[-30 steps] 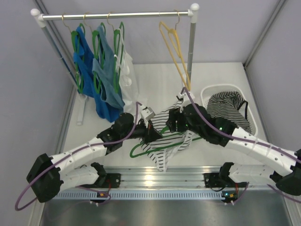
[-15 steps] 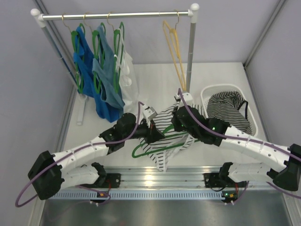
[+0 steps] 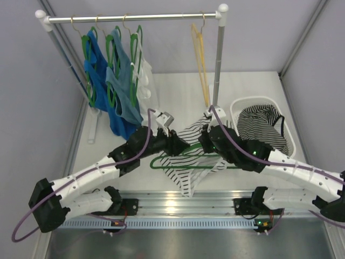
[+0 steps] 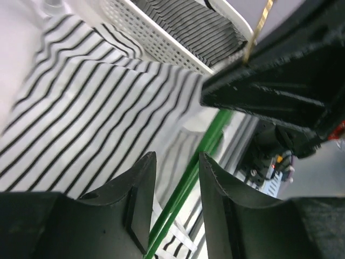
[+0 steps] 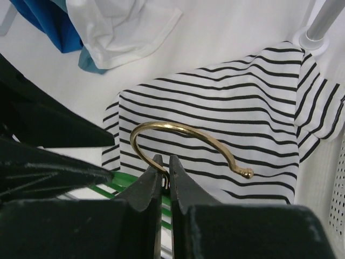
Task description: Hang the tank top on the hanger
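The tank top lay bunched up in the middle of the worktop, closer to the near edge than to the far one. One floppy end of it reached almost to the near edge. Its far corner sat just beside the foot of the rack.

The hanger lay across the tank top, with its long green side pointing left and right. I could not tell if any of it was inside the cloth. Its gold hook curved up over the stripes.

My right claw was pinched together on the bottom of that hook, right where the gold wire meets the green part. My left claw was apart. The green bar ran through the gap between its fingers, and I saw space on both sides of the bar. Both claws sat close together over the tank top, the left one on the left.

A white basket stood near the right edge of the worktop, just beside the tank top. It held more striped cloth.

The rack stood along the far edge. Two blue tops and a white top hung at its left end on green hangers. A yellow hanger hung alone near the right post.
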